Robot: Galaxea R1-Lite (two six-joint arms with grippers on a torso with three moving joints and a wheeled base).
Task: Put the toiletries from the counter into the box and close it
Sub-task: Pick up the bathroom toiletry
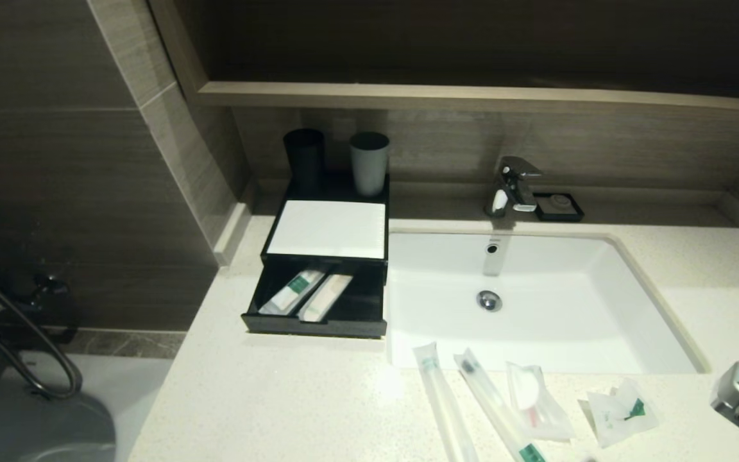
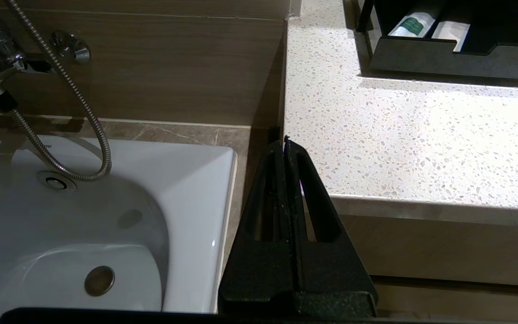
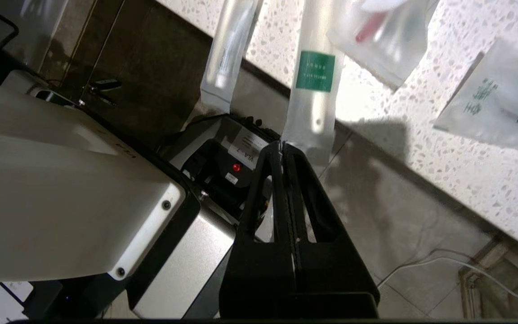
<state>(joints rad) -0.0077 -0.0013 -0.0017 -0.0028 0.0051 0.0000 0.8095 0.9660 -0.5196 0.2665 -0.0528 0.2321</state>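
Note:
Four toiletries lie in a row on the counter (image 1: 292, 398) in front of the basin: two long thin packets (image 1: 443, 404) (image 1: 494, 404), a shorter one with a pink stick (image 1: 536, 401) and a squarish one (image 1: 620, 417). The black box (image 1: 328, 228) stands left of the basin, its drawer (image 1: 315, 324) pulled out with two packets inside. My right gripper (image 3: 282, 144) is shut, off the counter's front edge, its tips just before the overhanging end of the green-labelled long packet (image 3: 314, 81). My left gripper (image 2: 284, 140) is shut and holds nothing, low by the counter's front left corner.
A black cup (image 1: 304, 157) and a grey cup (image 1: 369, 163) stand on the back of the box. The tap (image 1: 514, 186) and a small black soap dish (image 1: 559, 206) sit behind the white basin (image 1: 568, 308). A bathtub (image 2: 83, 225) lies left of the counter.

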